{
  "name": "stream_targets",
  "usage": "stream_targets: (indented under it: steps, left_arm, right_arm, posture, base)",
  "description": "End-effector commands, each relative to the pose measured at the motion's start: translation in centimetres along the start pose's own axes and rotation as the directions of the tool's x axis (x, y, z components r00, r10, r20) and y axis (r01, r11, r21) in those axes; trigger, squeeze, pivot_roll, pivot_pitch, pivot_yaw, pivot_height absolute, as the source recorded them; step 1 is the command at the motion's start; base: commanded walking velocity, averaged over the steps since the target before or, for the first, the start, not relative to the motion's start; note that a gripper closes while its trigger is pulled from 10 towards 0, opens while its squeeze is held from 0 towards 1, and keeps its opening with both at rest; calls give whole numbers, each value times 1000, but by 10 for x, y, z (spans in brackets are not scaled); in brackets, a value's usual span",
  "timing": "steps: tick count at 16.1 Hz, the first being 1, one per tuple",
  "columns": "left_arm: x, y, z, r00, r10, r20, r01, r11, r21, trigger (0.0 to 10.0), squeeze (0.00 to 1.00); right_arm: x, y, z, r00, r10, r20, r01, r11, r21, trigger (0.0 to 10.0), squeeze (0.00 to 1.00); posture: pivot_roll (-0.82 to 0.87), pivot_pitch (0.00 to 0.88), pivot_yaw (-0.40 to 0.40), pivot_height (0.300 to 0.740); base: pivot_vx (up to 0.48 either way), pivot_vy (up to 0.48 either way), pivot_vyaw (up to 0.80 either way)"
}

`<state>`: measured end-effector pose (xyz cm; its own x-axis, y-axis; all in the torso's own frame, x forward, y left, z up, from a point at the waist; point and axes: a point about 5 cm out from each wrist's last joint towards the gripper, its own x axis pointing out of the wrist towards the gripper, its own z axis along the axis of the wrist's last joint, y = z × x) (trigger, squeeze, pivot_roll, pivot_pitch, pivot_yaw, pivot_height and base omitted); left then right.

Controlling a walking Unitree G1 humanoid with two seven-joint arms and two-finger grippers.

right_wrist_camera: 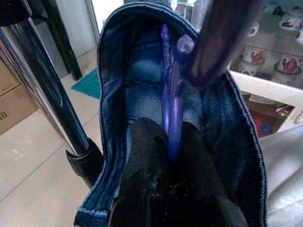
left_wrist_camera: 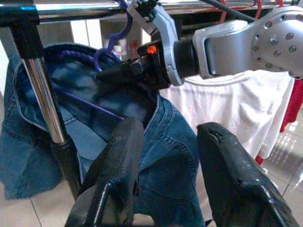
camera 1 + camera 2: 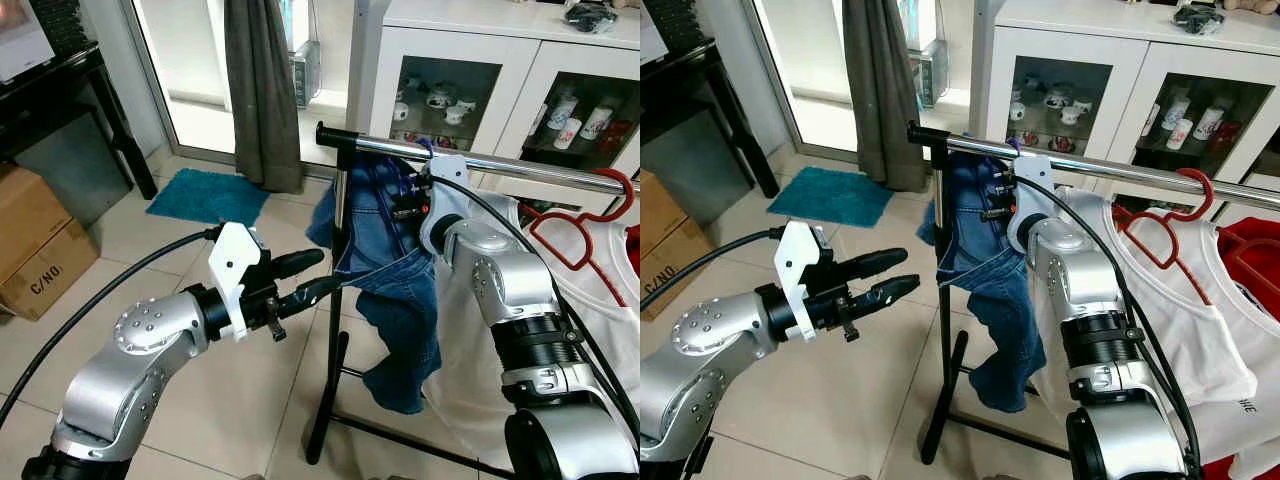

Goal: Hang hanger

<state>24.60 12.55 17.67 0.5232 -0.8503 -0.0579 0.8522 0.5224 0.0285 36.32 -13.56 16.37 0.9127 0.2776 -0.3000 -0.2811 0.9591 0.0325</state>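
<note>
Left eye view shows one chrome rail (image 3: 520,166) on a black stand (image 3: 335,330), with two hangers on it: a purple hanger (image 2: 111,49) carrying blue jeans (image 3: 395,300) at the rail's free end, and a red hanger (image 3: 580,235) with a white shirt (image 3: 1160,300) further along, beyond the right arm.

Two grippers are at work. The right gripper (image 1: 165,189) is up at the jeans' waistband just under the rail, its fingers clenched on the purple hanger's stem; the hook of that hanger curls over the rail directly above them. The left gripper (image 3: 300,278) is held level on the open side of the stand's upright post, its fingers (image 2: 118,165) released and spread, with nothing between them. Their tips point at the hanging denim, close to the post, and I cannot tell whether they touch the cloth.

Beyond the rail's capped end lies open tiled floor (image 3: 200,390), with one teal mat (image 3: 205,195) and two cardboard boxes (image 3: 35,245) well apart from the left fingers. One white glass-front cabinet (image 3: 480,75) stands behind the rail.
</note>
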Motion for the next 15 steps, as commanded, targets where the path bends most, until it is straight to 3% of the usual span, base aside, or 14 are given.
stream_targets:
  steps: [1, 3, 4, 11, 15]
  left_arm:
    - [-1, 0, 5, 1000, 3, 10, -3, 1000, 18, 10000, 0]
    - [-1, 2, 4, 1000, 13, 4, -13, 1000, 24, 10000, 0]
    - [-1, 5, 3, 1000, 24, -9, -23, 999, 35, 10000, 0]
    - [1, 13, -7, 991, 124, -47, -122, 991, 60, 10000, 0]
    - [1, 16, -9, 985, 168, -41, -165, 984, 62, 10000, 0]
  right_arm:
    - [0, 2, -2, 1000, 5, -22, -5, 1000, -9, 10000, 0]
    - [-2, 2, 3, 999, 27, 26, -28, 1000, 3, 10000, 8]
    - [-5, 6, 11, 994, 68, 85, -70, 997, 24, 10000, 1000]
    - [-32, 5, 14, 988, 103, 112, -97, 994, -58, 10000, 1000]
    - [-49, 11, 20, 973, 168, 159, -167, 986, -21, 10000, 1000]
  posture:
    - [-64, 37, 29, 740]
    - [-61, 33, 31, 740]
    - [-60, 30, 39, 740]
    - [-66, 41, 41, 740]
    - [-66, 41, 41, 740]
  base:
    - [0, 0, 0]
    - [0, 0, 0]
    - [0, 0, 0]
    - [0, 0, 0]
    - [0, 0, 0]
